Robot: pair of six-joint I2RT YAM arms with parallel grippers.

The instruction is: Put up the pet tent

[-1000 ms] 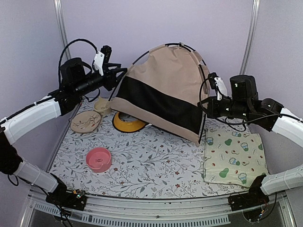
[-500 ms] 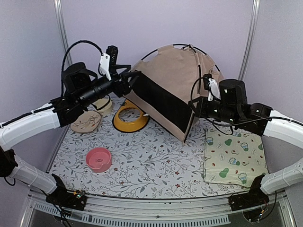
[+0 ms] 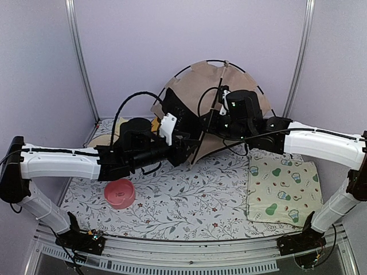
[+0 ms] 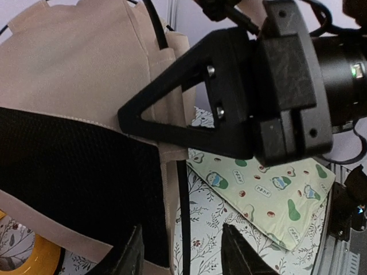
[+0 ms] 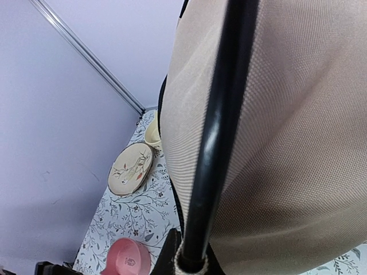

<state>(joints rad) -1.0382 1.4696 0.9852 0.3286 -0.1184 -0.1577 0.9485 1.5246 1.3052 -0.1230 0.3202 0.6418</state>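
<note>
At the far side the pet tent [image 3: 195, 83] is tilted, not yet set upright, right gripper [image 5: 189, 260] pinching its pole [image 5: 221, 114], left gripper [image 4: 182, 246] spread astride it.

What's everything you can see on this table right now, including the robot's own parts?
pet tent: one, tan with a black panel and black poles, tilted up at the back centre
mat: one, cream with green prints, near right
pink bowl: one, pink, near left
plate: one, beige, far left
small dish: one, cream, just beyond the plate
feeder: one, yellow, mostly hidden under the tent's lower edge
tablecloth: one, white floral, covering the table
left claw: one, black, open astride the tent's edge pole
right claw: one, black, shut on a tent pole
</note>
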